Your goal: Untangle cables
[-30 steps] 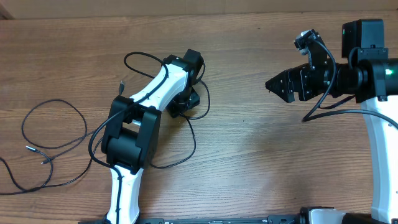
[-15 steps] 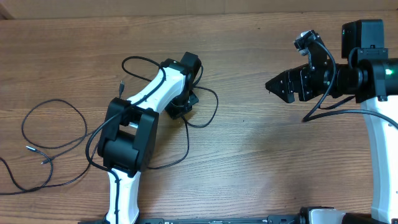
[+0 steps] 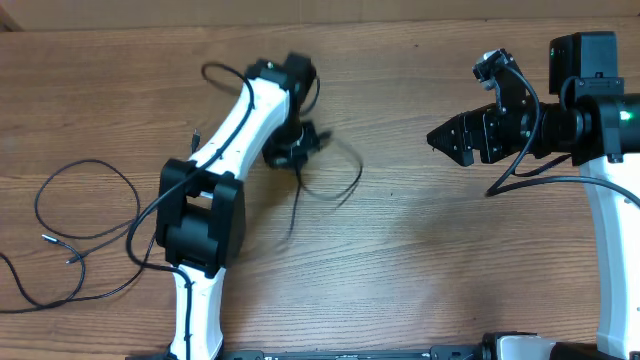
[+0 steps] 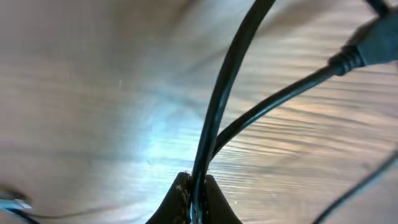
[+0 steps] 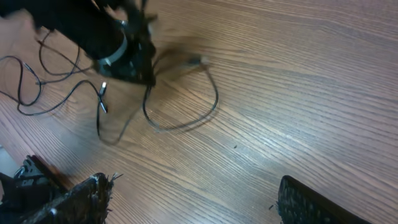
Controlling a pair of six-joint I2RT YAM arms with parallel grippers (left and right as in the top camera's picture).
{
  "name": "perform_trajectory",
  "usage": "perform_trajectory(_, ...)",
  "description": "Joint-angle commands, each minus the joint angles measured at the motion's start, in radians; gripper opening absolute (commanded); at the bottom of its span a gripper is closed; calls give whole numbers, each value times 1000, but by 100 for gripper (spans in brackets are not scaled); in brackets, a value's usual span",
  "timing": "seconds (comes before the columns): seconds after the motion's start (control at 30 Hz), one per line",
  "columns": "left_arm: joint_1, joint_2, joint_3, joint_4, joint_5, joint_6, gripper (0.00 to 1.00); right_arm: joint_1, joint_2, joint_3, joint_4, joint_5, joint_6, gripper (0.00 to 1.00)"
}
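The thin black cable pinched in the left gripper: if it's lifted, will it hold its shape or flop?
Probably floppy: the cable pinched in the left gripper curves away in loose bends, not a straight line. Likely light, being so thin. The plug may swing or drag once raised.

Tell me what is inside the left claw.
One thin black cable is pinched in the shut left claw, rising away over the table. A second strand with a plug runs into the grip beside it, also held. The stretch inside the grip is covered.
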Motion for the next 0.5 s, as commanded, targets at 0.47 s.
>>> perform_trajectory(0.47, -16, -205, 370, -29, 78, 959, 4, -2, 3, 6, 85, -96, -50, 90)
